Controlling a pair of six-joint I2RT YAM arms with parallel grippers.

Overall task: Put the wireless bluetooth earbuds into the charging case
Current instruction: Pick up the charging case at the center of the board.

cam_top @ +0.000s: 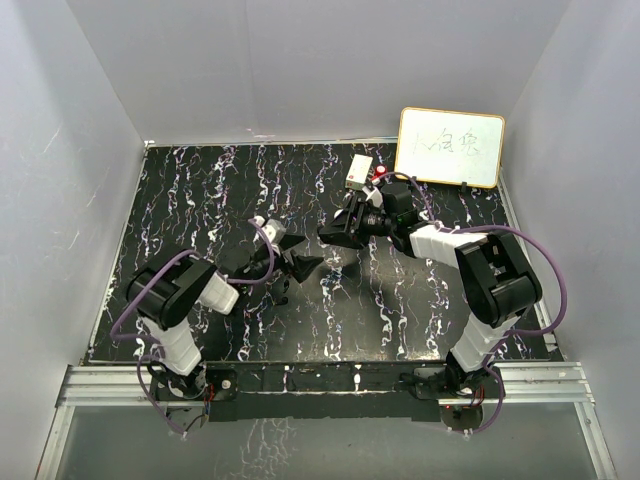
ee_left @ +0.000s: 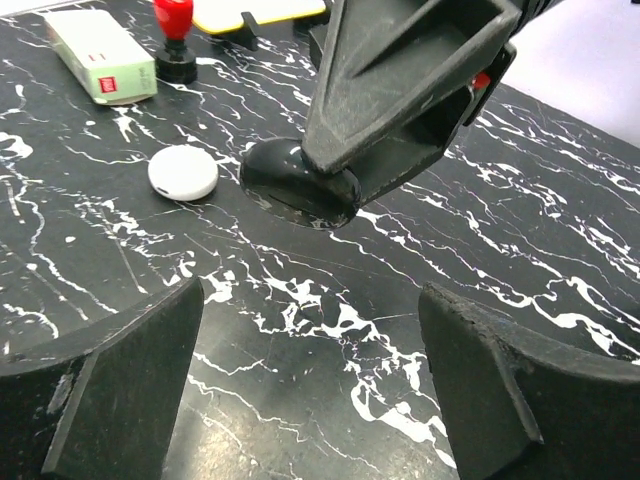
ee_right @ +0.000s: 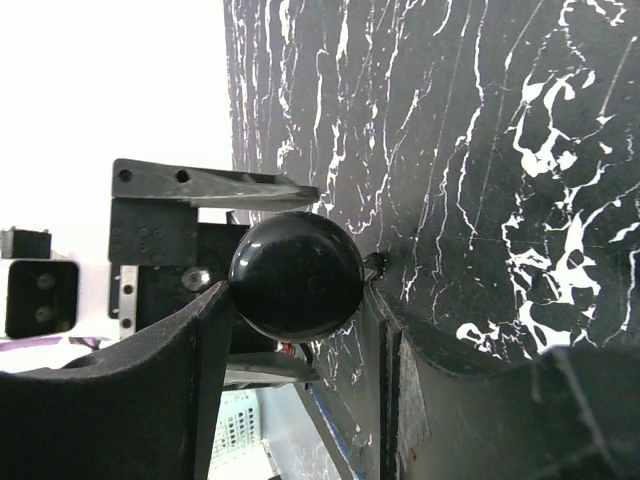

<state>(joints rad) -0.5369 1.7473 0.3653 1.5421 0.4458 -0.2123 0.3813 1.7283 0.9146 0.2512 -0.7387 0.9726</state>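
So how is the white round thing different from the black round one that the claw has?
Colour: the white puck is matt white, the black puck glossy black. State: the white puck lies free and flat on the table; the black puck is clamped between the right gripper's fingers. Size: the black puck looks somewhat bigger in the left wrist view. Both are round and smooth.

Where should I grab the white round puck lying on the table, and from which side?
Grip the white round puck across its rim, coming straight down from above. It lies flat and low, so only its curved edge offers opposing faces. Nothing crowds it; the red-topped stamp stands apart behind it.
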